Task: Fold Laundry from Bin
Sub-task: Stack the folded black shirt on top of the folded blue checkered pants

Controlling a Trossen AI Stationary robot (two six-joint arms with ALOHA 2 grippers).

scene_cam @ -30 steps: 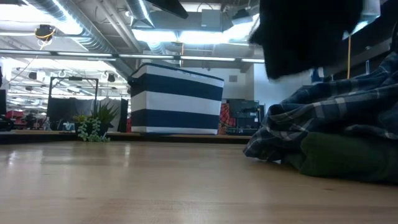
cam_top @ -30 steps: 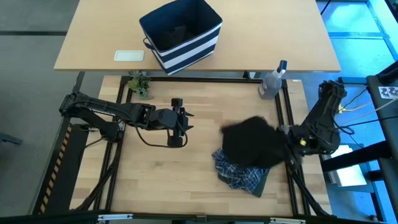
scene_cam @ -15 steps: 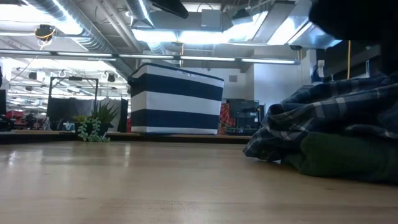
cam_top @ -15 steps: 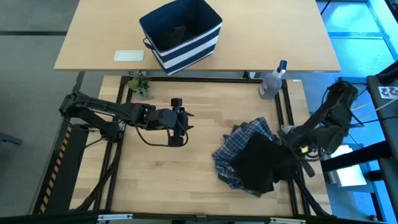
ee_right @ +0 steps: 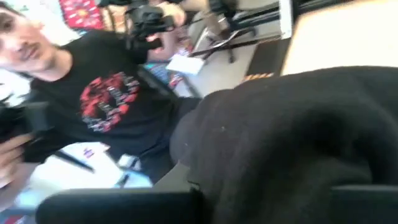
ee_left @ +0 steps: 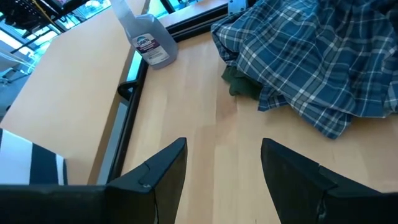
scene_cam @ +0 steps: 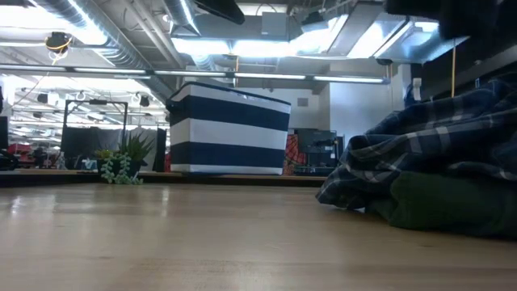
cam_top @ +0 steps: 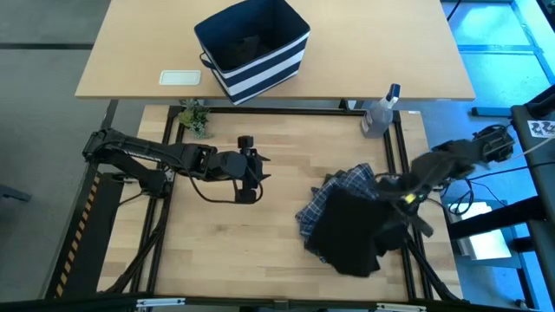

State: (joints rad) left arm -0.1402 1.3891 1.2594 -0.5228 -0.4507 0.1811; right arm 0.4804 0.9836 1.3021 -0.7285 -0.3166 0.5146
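in the high view the right end effector (cam_top: 401,192) sits at the right of the frame, just past the right edge of the laundry pile, its fingers pinched on the black garment (cam_top: 351,230), which drapes from it down and to the left over the pile. under the black cloth the blue-and-white plaid shirt (cam_top: 334,192) shows at the pile's upper left, and in the low view a dark olive-green garment (scene_cam: 440,202) lies beneath the plaid on the bench (cam_top: 260,243). the right wrist view is mostly filled by the black cloth, with a person in a black t-shirt (ee_right: 106,102) beyond it. the left end effector (cam_top: 250,169) waits left of centre, well apart from the pile, fingers spread and holding nothing. the bin (cam_top: 253,49) stands at the top centre on the farther bench, with a clear spray bottle (cam_top: 379,113) to its lower right.
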